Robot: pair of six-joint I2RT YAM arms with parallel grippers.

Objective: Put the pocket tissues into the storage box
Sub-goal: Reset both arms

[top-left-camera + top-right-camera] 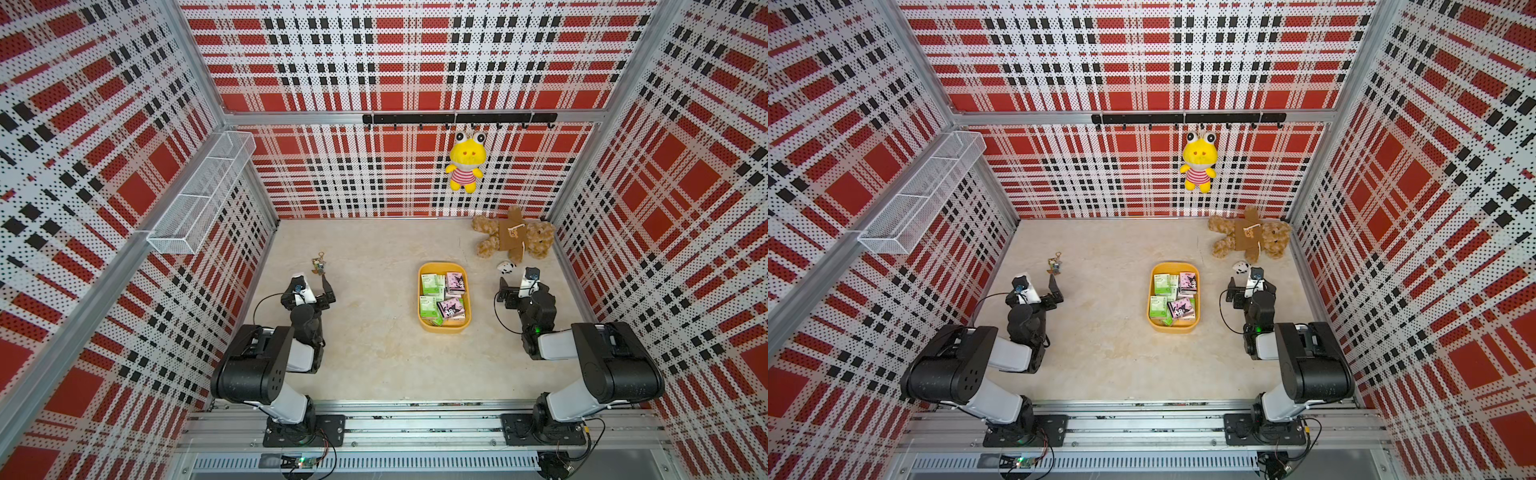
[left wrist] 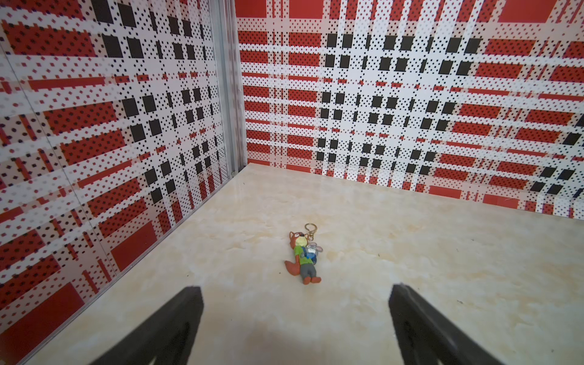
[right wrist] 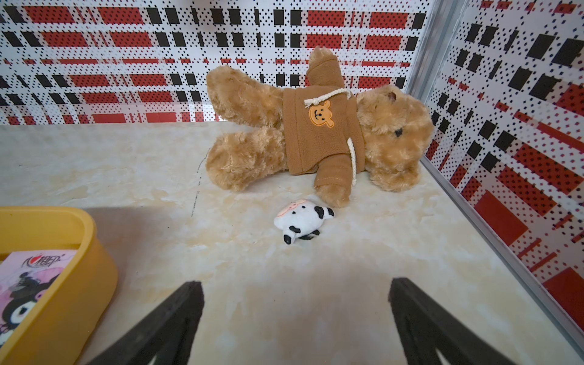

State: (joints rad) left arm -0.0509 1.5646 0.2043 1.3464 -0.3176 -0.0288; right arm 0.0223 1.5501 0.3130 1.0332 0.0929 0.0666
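Looks done I reckon: pocket tissues (image 1: 430, 284) in the storage box (image 1: 442, 328), left claw (image 2: 295, 294) and right claw (image 3: 295, 287) released at its 9 and 3 o'clock, just park.

Bits you can't really make out
Shallow yellow-orange plastic tray (image 3: 82, 278) and the pink cartoon tissue pack (image 3: 28, 284) inside get chopped by the right wrist view's edge; in both top views the piled packs (image 1: 449, 308) (image 1: 1179, 308) overlap, lower ones half buried.

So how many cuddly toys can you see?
3. A yellow frog hangs from the hook rail, a brown teddy bear lies on the table in the far corner, and a tiny cow sits just beside its paw. None seems hidden.
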